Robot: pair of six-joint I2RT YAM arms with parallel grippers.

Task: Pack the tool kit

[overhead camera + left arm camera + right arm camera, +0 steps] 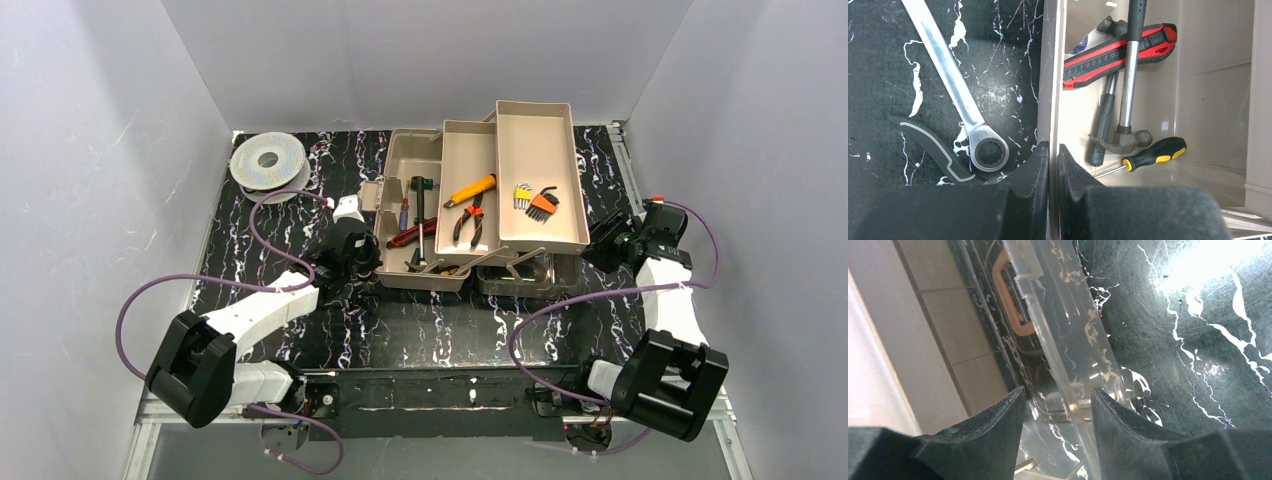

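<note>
Open tool kit (535, 135) sits at centre-rear of the black marbled table (400, 325), trays folded out stepwise toward the right, w/ one arm at each flank.

L side: left gripper (1053, 160) is pinched shut on the kit's left wall (1050, 75). In the wrist view the thin beige panel runs straight up from the slit btwn the two black fingers (1033, 170), one finger outside the box, one inside. Inside the bin, just past the inner finger: hammer (1128, 100), red-and-black utility knife (1093, 60) and yellow-and-black screwdriver (1155, 152). Outside, a ratchet wrench (955, 85) lies on the table beside the wall.

R side: right gripper (1055, 407) is at the kit's near-right corner, jaws apart and straddling the rim of the smoky clear lid (1068, 340). The rim passes btwn the fingers (998, 425), closer to the right-hand one in that view, w/ a visible gap on the other side; no clamp seen. Pinkish handle (1018, 329) shows beyond the fingertips, next to the lid rim.

Grey wire spool (267, 162) rests at the table's rear-left, well apart from the kit.
</note>
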